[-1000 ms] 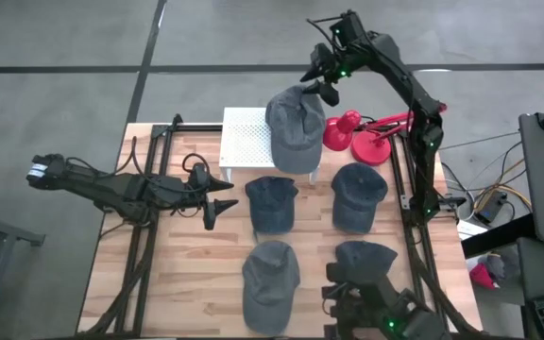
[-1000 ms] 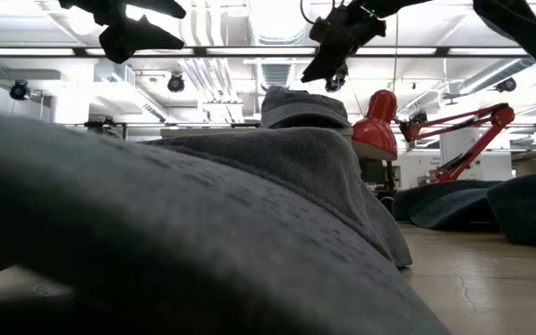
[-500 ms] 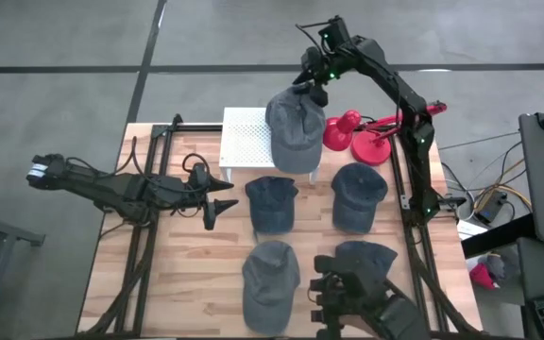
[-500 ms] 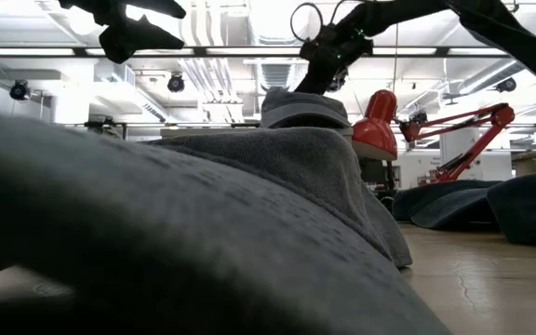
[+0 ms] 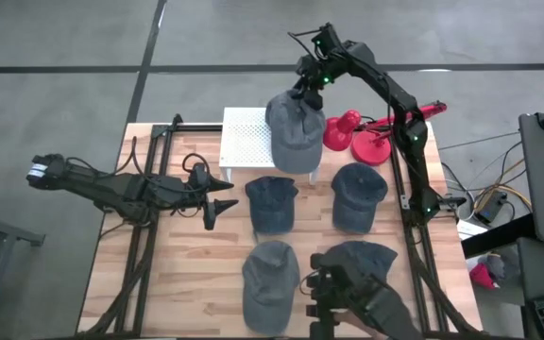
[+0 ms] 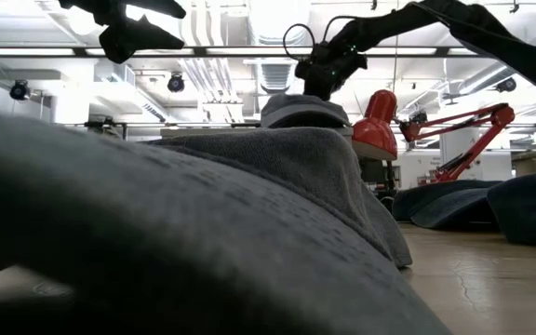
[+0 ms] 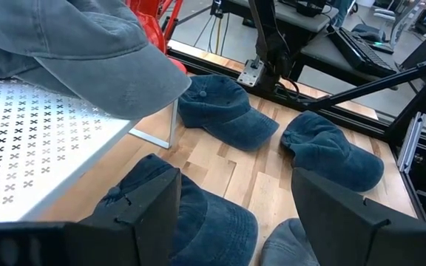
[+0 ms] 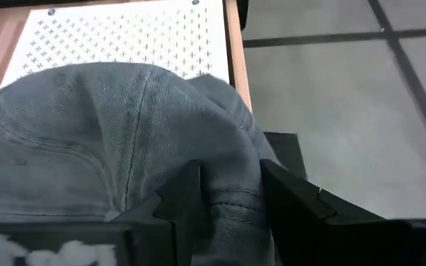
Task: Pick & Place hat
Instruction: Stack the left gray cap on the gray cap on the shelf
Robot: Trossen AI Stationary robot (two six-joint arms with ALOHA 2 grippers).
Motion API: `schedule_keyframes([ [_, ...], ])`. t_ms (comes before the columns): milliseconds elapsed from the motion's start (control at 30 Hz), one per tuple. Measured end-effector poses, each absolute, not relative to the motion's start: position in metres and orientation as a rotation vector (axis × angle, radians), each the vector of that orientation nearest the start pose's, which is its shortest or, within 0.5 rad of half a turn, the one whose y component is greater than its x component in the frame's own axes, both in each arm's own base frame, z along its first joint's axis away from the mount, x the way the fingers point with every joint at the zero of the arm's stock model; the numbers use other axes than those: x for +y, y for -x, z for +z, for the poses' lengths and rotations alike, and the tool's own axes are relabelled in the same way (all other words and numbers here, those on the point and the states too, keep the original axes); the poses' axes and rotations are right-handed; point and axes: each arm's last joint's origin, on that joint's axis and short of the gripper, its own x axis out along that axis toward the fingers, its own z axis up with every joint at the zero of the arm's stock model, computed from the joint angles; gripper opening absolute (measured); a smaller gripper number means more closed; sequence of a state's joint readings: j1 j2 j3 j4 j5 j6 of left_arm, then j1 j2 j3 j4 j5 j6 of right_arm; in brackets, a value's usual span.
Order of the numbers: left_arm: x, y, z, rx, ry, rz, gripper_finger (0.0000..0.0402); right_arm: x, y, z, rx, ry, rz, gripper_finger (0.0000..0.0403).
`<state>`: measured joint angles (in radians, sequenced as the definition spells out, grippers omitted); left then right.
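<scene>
The right gripper [image 5: 306, 92] pinches a fold at the back of the grey denim cap [image 5: 296, 129], which lies on the white perforated stand [image 5: 246, 140]. The left gripper [image 5: 217, 200] hangs with fingers spread, beside a dark blue corduroy cap [image 5: 271, 202].

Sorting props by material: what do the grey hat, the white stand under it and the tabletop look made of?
Grey hat: woven cotton twill, matte, with diagonal weave and stitched seams. White stand: probably painted sheet metal, punched with small crosses. Tabletop: pale wood planks, grain and joints visible.
</scene>
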<state>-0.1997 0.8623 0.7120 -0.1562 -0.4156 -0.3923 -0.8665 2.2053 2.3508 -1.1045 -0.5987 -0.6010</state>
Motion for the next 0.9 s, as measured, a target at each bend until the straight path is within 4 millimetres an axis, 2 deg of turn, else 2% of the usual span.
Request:
schedule_keyframes([
  [233, -0.026, -0.188, 0.299, 0.241, 0.299, 0.260, 0.0262, -0.343, -0.313, 0.327, 0.776, -0.119, -0.016, 0.0138],
  [467, -0.026, -0.188, 0.299, 0.242, 0.297, 0.257, 0.0262, -0.336, -0.307, 0.343, 0.755, -0.101, -0.023, 0.0137],
  [900, -0.027, -0.188, 0.299, 0.245, 0.282, 0.249, 0.0262, -0.328, -0.303, 0.349, 0.772, -0.121, -0.011, 0.0185],
])
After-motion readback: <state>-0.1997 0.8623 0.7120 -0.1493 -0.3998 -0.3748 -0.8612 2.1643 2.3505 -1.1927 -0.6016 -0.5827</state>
